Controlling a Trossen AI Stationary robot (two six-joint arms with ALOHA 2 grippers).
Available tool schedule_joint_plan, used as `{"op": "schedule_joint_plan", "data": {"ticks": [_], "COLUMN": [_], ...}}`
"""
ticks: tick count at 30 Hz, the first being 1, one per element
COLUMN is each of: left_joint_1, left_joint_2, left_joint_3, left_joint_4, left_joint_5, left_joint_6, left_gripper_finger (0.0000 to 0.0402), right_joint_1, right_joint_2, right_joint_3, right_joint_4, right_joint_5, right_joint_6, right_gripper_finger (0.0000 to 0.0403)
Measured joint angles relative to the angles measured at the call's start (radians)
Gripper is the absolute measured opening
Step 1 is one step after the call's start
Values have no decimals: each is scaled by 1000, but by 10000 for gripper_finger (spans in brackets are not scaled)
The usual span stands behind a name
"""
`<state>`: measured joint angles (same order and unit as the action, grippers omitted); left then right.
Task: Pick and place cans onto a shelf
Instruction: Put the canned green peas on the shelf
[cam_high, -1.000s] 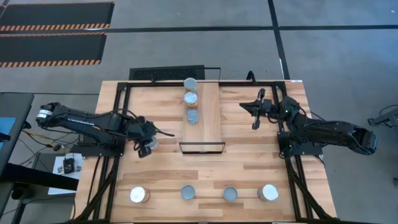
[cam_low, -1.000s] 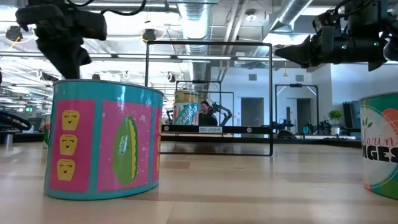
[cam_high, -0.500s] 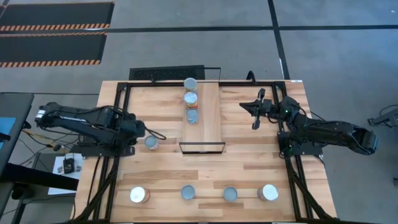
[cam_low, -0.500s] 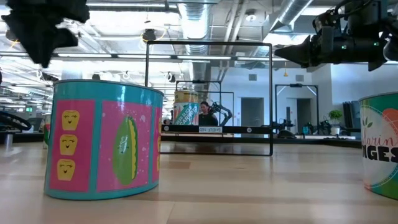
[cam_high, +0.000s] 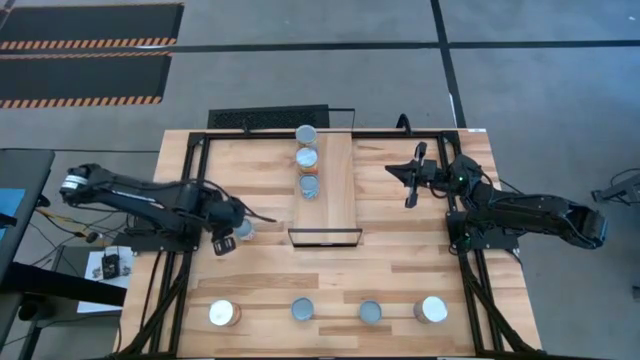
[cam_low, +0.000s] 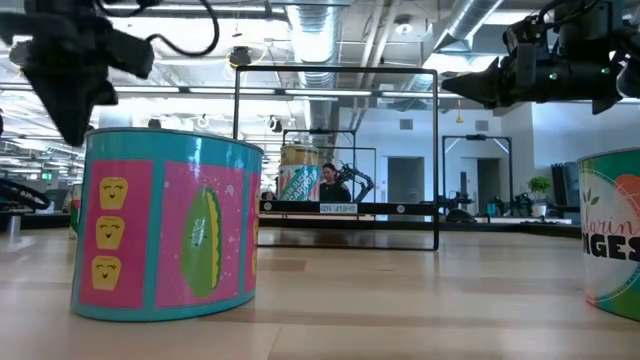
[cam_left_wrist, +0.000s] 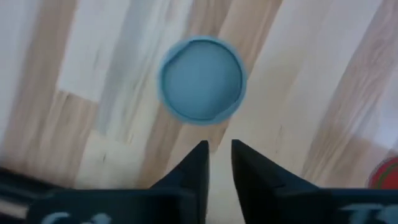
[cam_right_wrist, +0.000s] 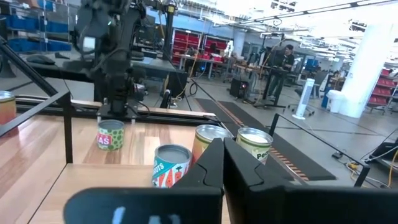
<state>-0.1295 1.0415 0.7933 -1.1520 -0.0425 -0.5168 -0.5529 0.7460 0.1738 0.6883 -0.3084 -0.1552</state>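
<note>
A can with a blue-grey top (cam_high: 243, 230) stands upright on the table, left of the shelf (cam_high: 338, 190). My left gripper (cam_high: 222, 242) points down just beside it, on its near-left side. In the left wrist view the can's top (cam_left_wrist: 202, 81) lies ahead of the gripper (cam_left_wrist: 219, 148), whose fingers stand a narrow gap apart with nothing between them. Three cans (cam_high: 306, 134) (cam_high: 306, 157) (cam_high: 310, 186) stand in a row on the shelf. My right gripper (cam_high: 409, 178) hovers shut, right of the shelf.
Several more cans stand along the table's near edge (cam_high: 224, 314) (cam_high: 303, 309) (cam_high: 371, 312) (cam_high: 432, 309). In the low view two of them fill the foreground, a teal-and-pink one (cam_low: 165, 225) and an orange-labelled one (cam_low: 612, 235). A black frame (cam_high: 205, 150) runs along the table's sides.
My left gripper, first right over the can left of the shelf, drew up and back toward the table's left edge, baring the can's top. It then came down again beside the can's near-left side. The can has stayed where it was.
</note>
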Motion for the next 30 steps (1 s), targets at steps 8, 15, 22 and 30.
{"op": "schedule_joint_plan", "data": {"ticks": [8,15,22,30], "left_joint_1": [-69,-88,-114,-114], "left_joint_2": [53,101,115,32], "left_joint_3": [-57,-145,-184,-161], "left_joint_4": [225,323,351,351], "left_joint_5": [-62,-78,-134,-231], "left_joint_6": [60,26,31,58], "left_gripper_finger": [136,144,91,8], "right_joint_1": [0,0,0,0], "right_joint_2": [0,0,0,0], "right_joint_3": [0,0,0,0], "right_joint_4": [-6,-7,-7,-7], "right_joint_5": [1,1,4,4], "right_joint_6": [-3,-8,-11,-11], "right_gripper_finger": [17,17,18,16]}}
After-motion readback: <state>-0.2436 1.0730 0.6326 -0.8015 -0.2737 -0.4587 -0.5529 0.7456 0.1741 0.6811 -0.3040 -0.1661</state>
